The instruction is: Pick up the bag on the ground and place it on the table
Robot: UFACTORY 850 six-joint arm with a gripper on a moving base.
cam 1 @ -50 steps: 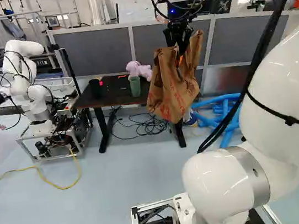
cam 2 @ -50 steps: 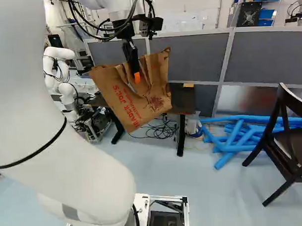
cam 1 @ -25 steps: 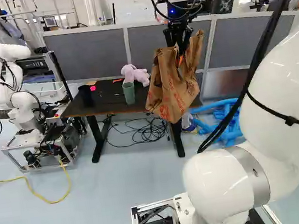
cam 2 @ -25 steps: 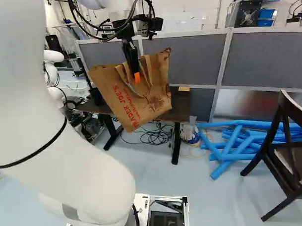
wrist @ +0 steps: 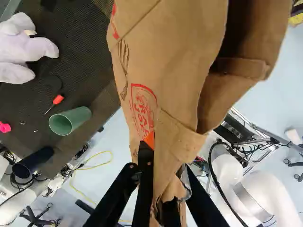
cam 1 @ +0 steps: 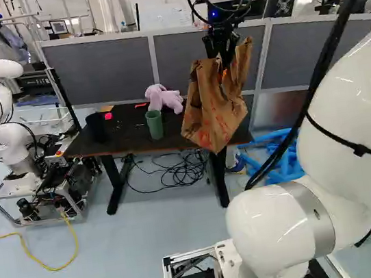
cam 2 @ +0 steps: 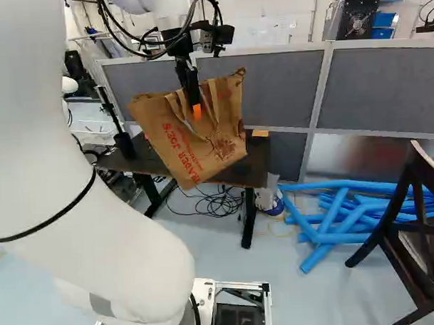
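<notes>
Left base view: the surface [cam 1: 121, 146] appears to lie beyond the hanging bag [cam 1: 216, 103], mostly toward eleven o'clock, twelve being straight ahead. The bag drops at six o'clock from the end effector [wrist: 168, 153], which pinches its paper; the raised arm [cam 1: 351, 109] reaches forward, wrist downward.

The arm [cam 1: 339, 103] is glossy white with bulbous, rounded joints, a silvery band [cam 1: 314, 218], looping black cables [cam 2: 156, 56], and slim black fingers [cam 2: 191, 85] with orange pads [cam 2: 197, 112].
</notes>
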